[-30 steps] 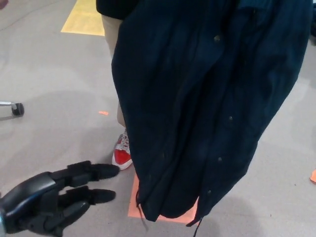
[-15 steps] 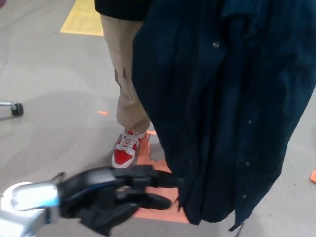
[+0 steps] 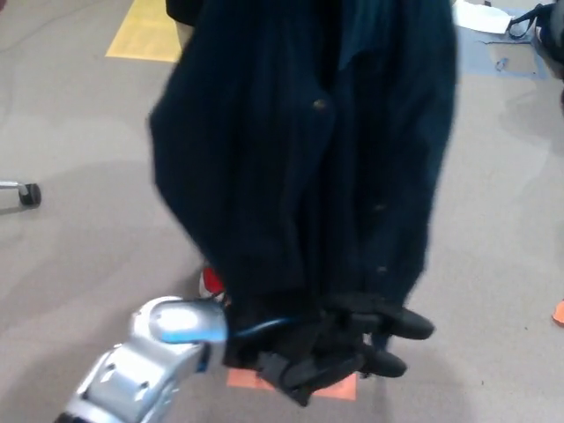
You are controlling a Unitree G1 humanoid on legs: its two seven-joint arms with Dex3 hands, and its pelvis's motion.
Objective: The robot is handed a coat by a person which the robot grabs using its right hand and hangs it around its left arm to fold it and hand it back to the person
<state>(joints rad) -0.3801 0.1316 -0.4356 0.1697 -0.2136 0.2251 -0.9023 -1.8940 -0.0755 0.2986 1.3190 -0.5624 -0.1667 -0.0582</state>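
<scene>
We are seeing the dark coat hanging full length from above the frame. Its top is cut off, so we are not telling who is holding it. The left arm is reaching in from below-left of the coat, with the silver forearm pointing at the hem. The left hand is sitting right at the coat's bottom edge, the cloth touching or overlapping the wrist. Its fingers are sticking straight out past the hem, spread and gripping nothing. The right hand is not showing, so we are saying nothing of its grip.

We are judging the handover as probably not yet done and the hang-over-the-arm step as still to come: the coat is dangling lengthwise, not draped across the arm. Draping, folding and handing back are all remaining.

The grey floor is lying smooth all around the coat. A yellow patch is showing up-left of the coat. An orange marker is peeking out under the hem. White paper is lying up-right of the coat. The person's red shoe is poking out at the coat's lower-left edge. A chair caster is sitting well left of the coat.
</scene>
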